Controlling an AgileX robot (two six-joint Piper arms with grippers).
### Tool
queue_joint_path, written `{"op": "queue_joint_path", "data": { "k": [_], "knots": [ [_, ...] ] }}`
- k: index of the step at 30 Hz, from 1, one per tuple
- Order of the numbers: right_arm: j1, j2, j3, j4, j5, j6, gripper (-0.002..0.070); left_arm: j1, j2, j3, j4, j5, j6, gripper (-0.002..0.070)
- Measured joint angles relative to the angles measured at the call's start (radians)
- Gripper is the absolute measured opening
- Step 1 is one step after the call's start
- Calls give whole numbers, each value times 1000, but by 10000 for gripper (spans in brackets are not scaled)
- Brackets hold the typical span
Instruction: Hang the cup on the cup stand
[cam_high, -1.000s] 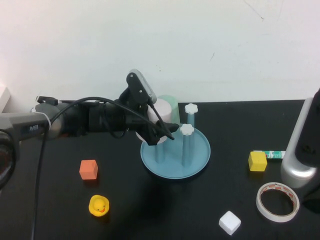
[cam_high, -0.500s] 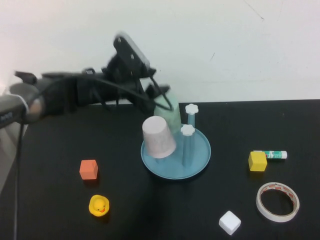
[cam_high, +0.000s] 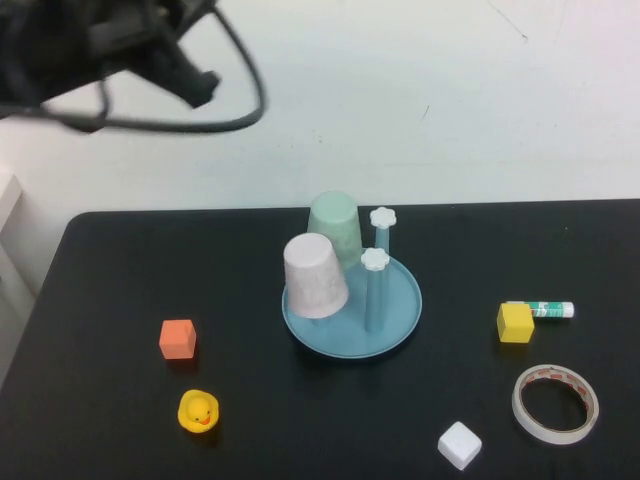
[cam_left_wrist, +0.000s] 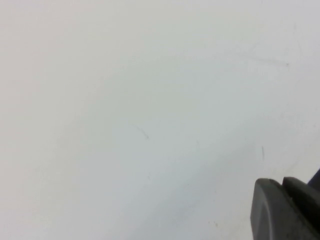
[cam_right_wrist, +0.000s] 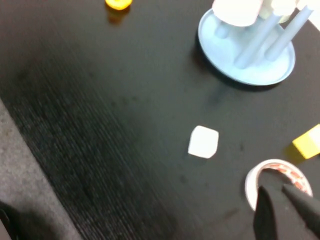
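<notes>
Since the cup (cam_high: 316, 277) hangs mouth-down over a post of the stand (cam_high: 404, 312), on the stand's left side with its rim low over the tray, the job looks done, and any trouble now would come from disturbing it. It sits at a slight lean instead of square on the post, so I judge that a jolt to the table (cam_high: 110, 400) or a knock on the stand could rock it against the mint cup (cam_high: 335, 222) just behind it; whether the two touch I cannot tell. The left gripper (cam_left_wrist: 282, 183) is high above the table's far left corner, well apart from the stand, its camera seeing only the wall (cam_left_wrist: 125, 100); its jaws look closed together on nothing. Its cable (cam_high: 243, 105) loops below the arm, and if the arm came down over the stand that loop could snag a flower knob or sweep the cup off. The right gripper (cam_right_wrist: 281, 193) hovers high on the right near the tape (cam_right_wrist: 274, 176), jaws likewise together and empty. A careless swing down and leftward from there could shove the tape or the white block (cam_right_wrist: 203, 142) into the tray and shake the cup loose.
</notes>
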Motion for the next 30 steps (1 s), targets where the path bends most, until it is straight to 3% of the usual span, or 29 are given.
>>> {"op": "queue_joint_path", "data": {
  "k": [8, 18, 30],
  "knots": [
    [0, -140, 142, 12, -39, 0, 4, 0, -348, 327, 115, -3, -112, 0],
    [0, -142, 146, 12, 1, 8, 0, 0, -692, 736, 124, -12, -160, 0],
    [0, -142, 146, 13, 1, 10, 0, 0, -991, 973, 178, -143, -205, 0]
  ]
}}
